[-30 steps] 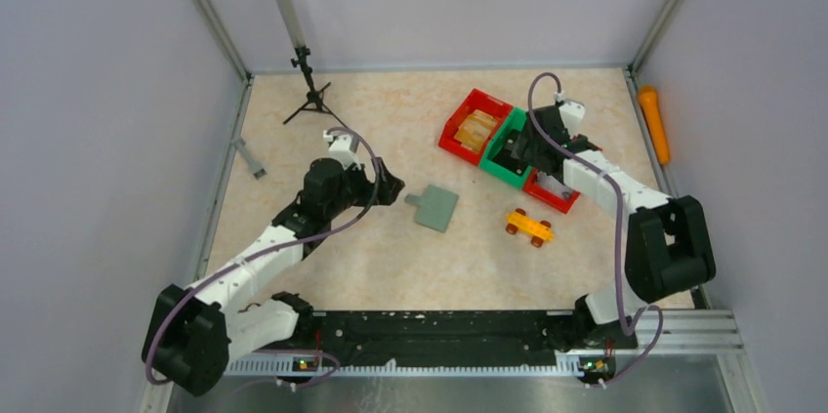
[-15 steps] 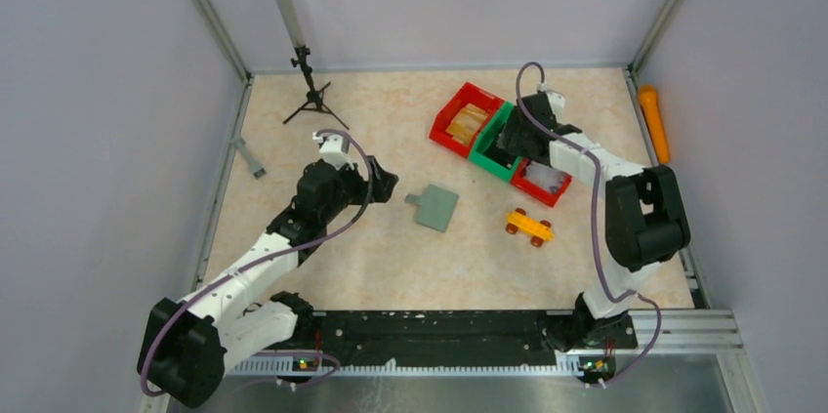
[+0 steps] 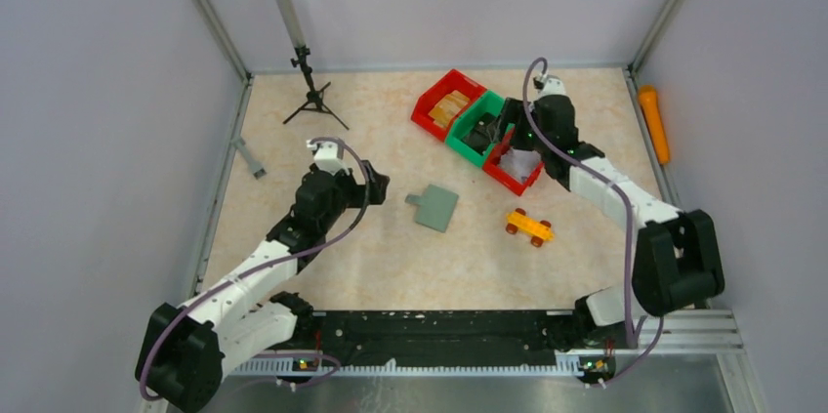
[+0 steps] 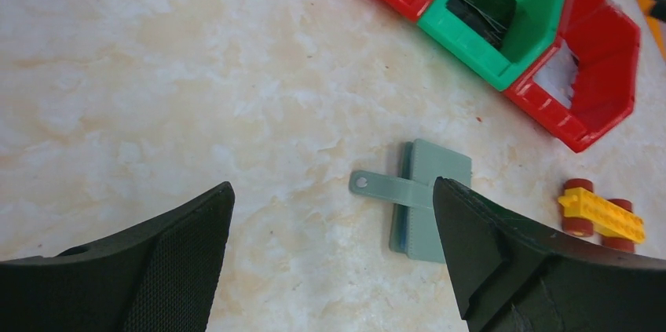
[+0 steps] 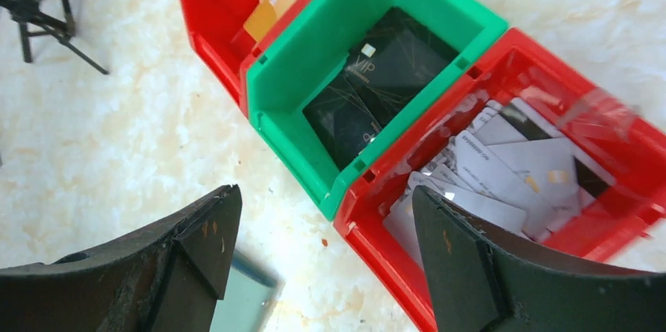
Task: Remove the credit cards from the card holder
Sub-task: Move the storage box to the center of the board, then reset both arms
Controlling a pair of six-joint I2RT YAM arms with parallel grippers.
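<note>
L hand (image 3: pixel 377 182) spread, card holder (image 3: pixel 434 208) flat just to its right, R hand (image 3: pixel 508 130) over bins (image 5: pixel 290 57), prob. spread too

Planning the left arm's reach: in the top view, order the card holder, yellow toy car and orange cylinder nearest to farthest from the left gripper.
1. card holder, just right of the left gripper.
2. yellow toy car, farther right.
3. orange cylinder, by the right wall.

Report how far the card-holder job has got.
Done: nothing certain; the bins hold cards, source unknown. In hand: nothing; both the left gripper and right gripper are open and empty, the left facing the card holder. Left: the holder lies shut, a blue edge showing at its side.
</note>
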